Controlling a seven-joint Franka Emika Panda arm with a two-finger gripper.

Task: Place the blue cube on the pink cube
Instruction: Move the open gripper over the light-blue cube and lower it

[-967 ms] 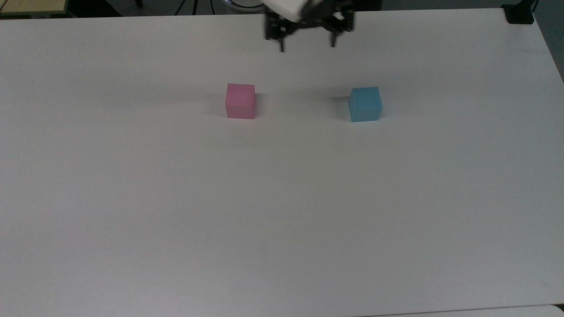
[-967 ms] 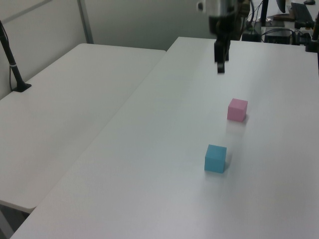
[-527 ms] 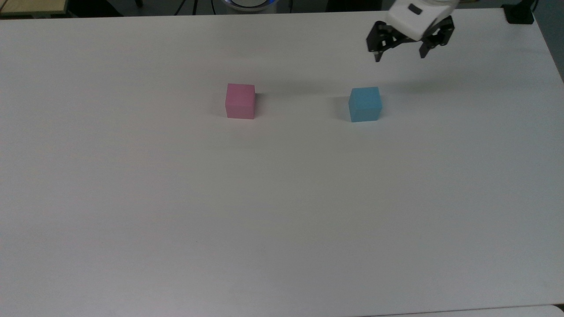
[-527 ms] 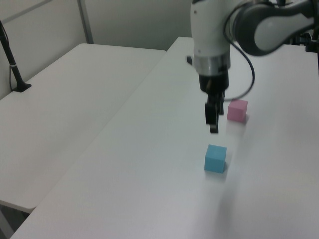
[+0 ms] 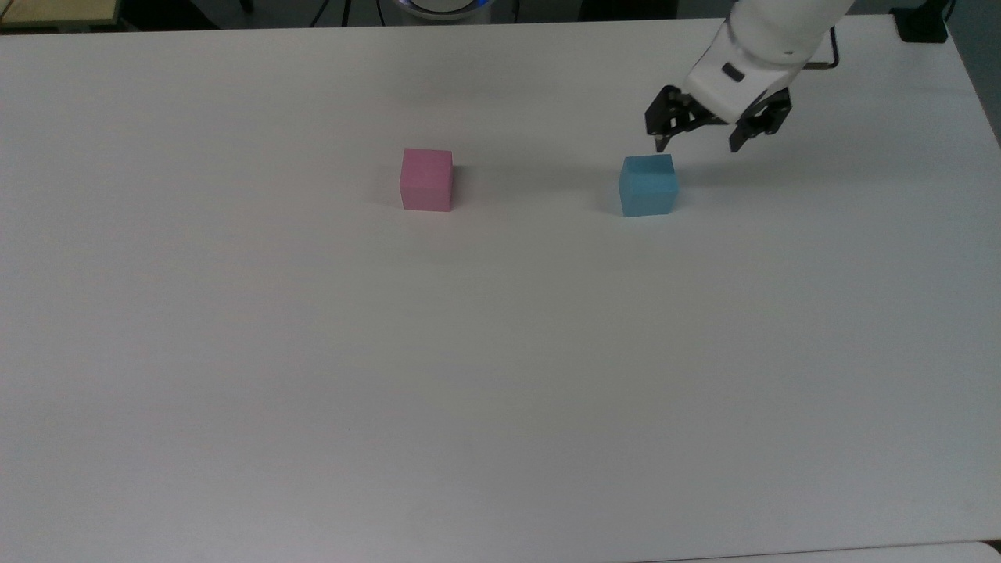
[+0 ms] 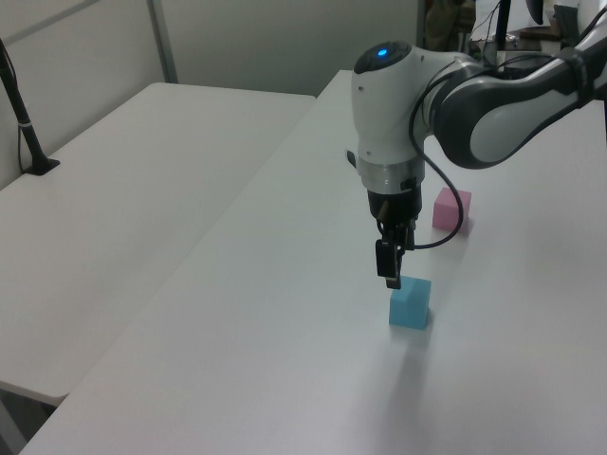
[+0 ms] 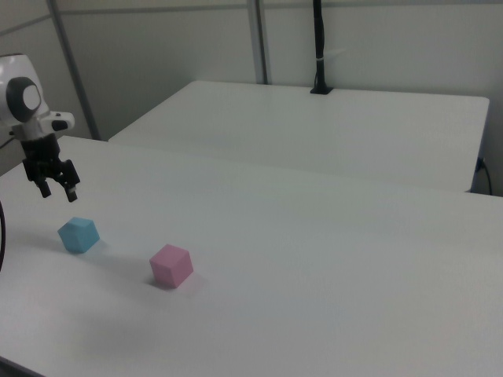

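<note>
Two cubes sit on your white bench, and they are well apart from each other. The blue cube rests flat on the bench toward the top view's right, and the pink cube rests flat toward the top view's left, roughly level with it. In the left view you see the blue cube nearer the camera and the pink cube farther back; in the right view the blue cube lies to the right view's left of the pink cube. Neither cube is stacked on the other.

Your claw hangs in the air with its two black fingers spread apart and nothing between them. In the top view it appears just past the blue cube's far upper-right corner, with one fingertip close to the cube's top edge and the other further to the top view's right. In the left view the claw points straight down just above the blue cube, with the white and grey arm reaching in from the left view's upper right. In the right view the claw is above the blue cube and slightly toward the right view's left, with a clear gap of air between fingertips and cube. You can see no contact between the claw and either cube.

A second white table stands beside your bench, with a black post fixed at its far edge.
</note>
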